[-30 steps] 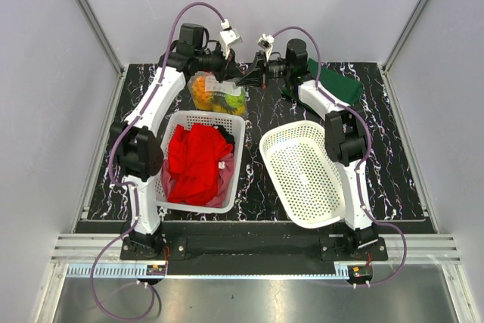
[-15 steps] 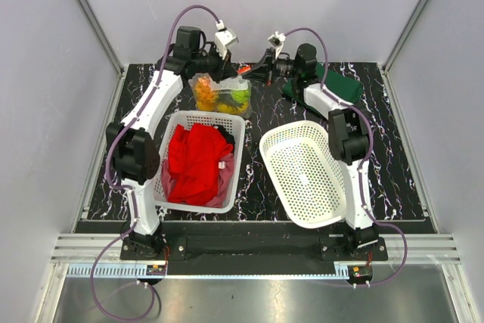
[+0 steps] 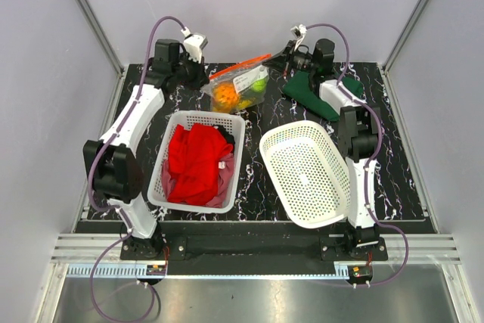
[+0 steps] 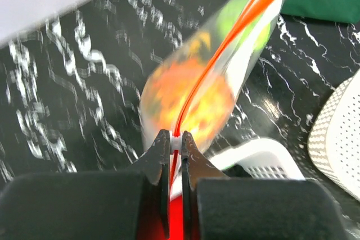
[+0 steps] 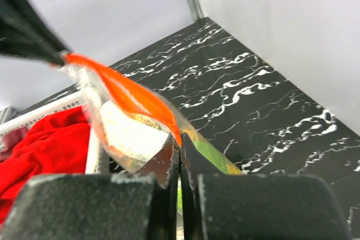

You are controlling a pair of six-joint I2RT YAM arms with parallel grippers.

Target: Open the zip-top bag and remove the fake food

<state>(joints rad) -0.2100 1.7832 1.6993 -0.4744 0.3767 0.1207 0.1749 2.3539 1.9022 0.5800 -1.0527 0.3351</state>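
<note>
One bag (taut) pinched between grippers.

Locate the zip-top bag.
In the top view, the clear plastic zip-top bag is far centre, pinched between left hand and right hand, just beyond the white basket of red cloth.

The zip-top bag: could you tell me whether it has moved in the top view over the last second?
Yes. The zip-top bag has shifted right along the far rim of the white basket, toward the green cloth.

Clear plastic bag, glossy marbled table
</note>
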